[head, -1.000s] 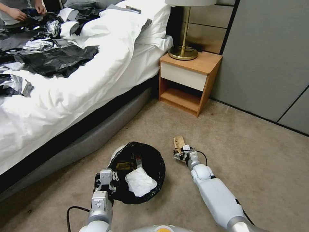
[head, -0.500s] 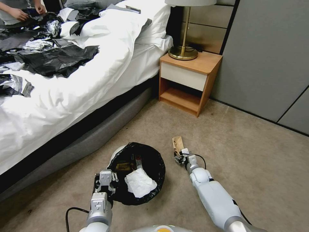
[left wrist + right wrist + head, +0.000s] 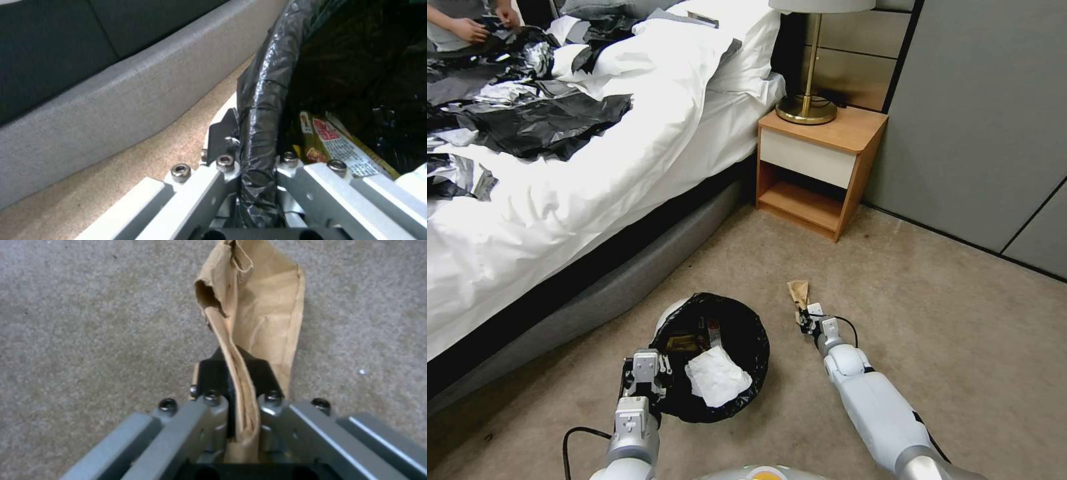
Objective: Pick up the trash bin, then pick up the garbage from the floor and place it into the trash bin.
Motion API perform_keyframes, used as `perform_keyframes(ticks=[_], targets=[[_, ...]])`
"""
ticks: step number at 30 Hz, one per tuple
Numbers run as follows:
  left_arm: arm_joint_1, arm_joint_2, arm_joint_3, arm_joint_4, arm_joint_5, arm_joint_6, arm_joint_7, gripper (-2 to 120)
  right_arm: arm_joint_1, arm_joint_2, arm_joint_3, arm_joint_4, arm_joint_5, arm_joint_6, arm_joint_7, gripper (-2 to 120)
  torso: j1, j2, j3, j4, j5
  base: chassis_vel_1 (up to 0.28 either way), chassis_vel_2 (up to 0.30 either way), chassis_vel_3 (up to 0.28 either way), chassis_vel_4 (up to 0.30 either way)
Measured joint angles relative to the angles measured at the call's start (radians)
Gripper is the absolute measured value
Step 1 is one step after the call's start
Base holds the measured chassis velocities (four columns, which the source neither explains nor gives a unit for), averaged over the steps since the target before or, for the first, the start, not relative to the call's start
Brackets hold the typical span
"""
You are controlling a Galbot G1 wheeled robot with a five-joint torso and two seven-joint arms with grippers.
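Brown paper scrap (image 3: 249,326) pinched btwn right gripper (image 3: 238,396) jaws, still down at carpet.

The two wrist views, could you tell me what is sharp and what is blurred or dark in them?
Right wrist view: the brown paper scrap and carpet read clearly, the near gripper frame is soft. Left wrist view: soft overall; the liner-wrapped rim of the trash bin glints, its inside falls into deep shadow.

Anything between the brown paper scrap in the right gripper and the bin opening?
Nothing visible. The right gripper is shut on the brown paper scrap; bare carpet lies between it and the trash bin, held at its rim by the left gripper.
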Motion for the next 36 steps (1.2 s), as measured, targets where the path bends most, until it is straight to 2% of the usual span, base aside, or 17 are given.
perform_keyframes(ticks=[10,13,14,16,17,18,19,20,21,23,24,27,28,30,36], targets=[[-0.004,0.000,0.002,-0.002,0.000,0.000,0.001,0,-0.040,-0.021,0.002,0.097,0.020,0.012,0.031,0,0.000,0.000,0.000,0.0000,0.0000,0.000,0.000,0.000,0.000],[-0.005,0.001,0.003,-0.003,0.000,0.000,0.001,0,-0.093,-0.041,-0.002,0.233,0.032,0.023,0.052,0,0.000,0.000,0.000,0.0000,0.0000,0.000,0.000,0.000,0.000],[-0.005,0.001,0.003,-0.003,0.000,0.000,0.001,0,-0.093,-0.041,-0.002,0.233,0.032,0.023,0.052,0,0.000,0.000,0.000,0.0000,0.0000,0.000,0.000,0.000,0.000],[-0.005,0.001,0.007,-0.003,0.001,0.000,0.001,0,-0.145,-0.055,-0.007,0.402,0.026,0.092,0.057,0,0.000,0.000,0.000,-0.0001,0.0000,0.000,0.000,0.000,0.000],[-0.005,0.001,0.007,-0.003,0.001,0.000,0.001,0,-0.145,-0.055,-0.007,0.402,0.026,0.092,0.057,0,0.000,0.000,0.000,-0.0001,0.0000,0.000,0.000,0.000,0.000],[-0.005,0.001,0.009,-0.001,0.002,0.000,0.002,0,-0.170,-0.061,-0.011,0.490,0.025,0.119,0.049,0,0.000,0.000,0.000,0.0000,-0.0002,0.000,0.000,0.000,0.000],[-0.005,0.001,0.011,0.001,0.002,0.000,0.003,0,-0.185,-0.064,-0.014,0.541,0.027,0.136,0.036,0,0.000,0.000,0.000,0.0001,0.0000,0.000,0.000,0.000,0.000],[-0.006,0.002,0.012,0.004,0.003,0.001,0.003,0,-0.217,-0.072,-0.021,0.643,0.038,0.171,-0.011,0,0.000,0.000,0.000,0.0000,-0.0001,0.000,0.000,0.000,0.000],[-0.006,0.002,0.012,0.004,0.003,0.001,0.003,0,-0.217,-0.072,-0.021,0.643,0.038,0.171,-0.011,0,0.000,0.000,0.000,0.0000,-0.0001,0.000,0.000,0.000,0.000],[-0.011,0.002,0.012,0.009,0.003,0.002,0.005,0,-0.257,-0.083,-0.032,0.761,0.044,0.218,-0.096,0,0.000,0.000,0.000,0.0001,0.0000,0.000,0.000,0.000,0.000],[-0.011,0.002,0.012,0.009,0.003,0.002,0.005,0,-0.257,-0.083,-0.032,0.761,0.044,0.218,-0.096,0,0.000,0.000,0.000,0.0001,0.0000,0.000,0.000,0.000,0.000],[-0.017,0.005,0.013,0.012,0.003,0.004,0.006,0,-0.343,-0.115,-0.086,0.962,0.036,0.289,-0.225,0,0.000,0.000,0.000,0.0000,0.0000,0.000,0.000,0.000,0.000],[-0.017,0.005,0.013,0.012,0.003,0.004,0.006,0,-0.343,-0.115,-0.086,0.962,0.036,0.289,-0.225,0,0.000,0.000,0.000,0.0000,0.0000,0.000,0.000,0.000,0.000],[-0.022,0.006,0.013,0.014,0.001,0.006,0.006,0,-0.416,-0.141,-0.147,1.039,-0.005,0.322,-0.261,0,0.000,0.000,0.000,-0.0001,-0.0001,0.000,0.000,0.000,0.000],[-0.029,0.005,0.013,0.017,-0.001,0.007,0.006,0,-0.512,-0.164,-0.211,1.045,-0.073,0.370,-0.289,0,0.000,0.000,0.000,-0.0002,-0.0001,0.000,0.000,0.000,0.000]])
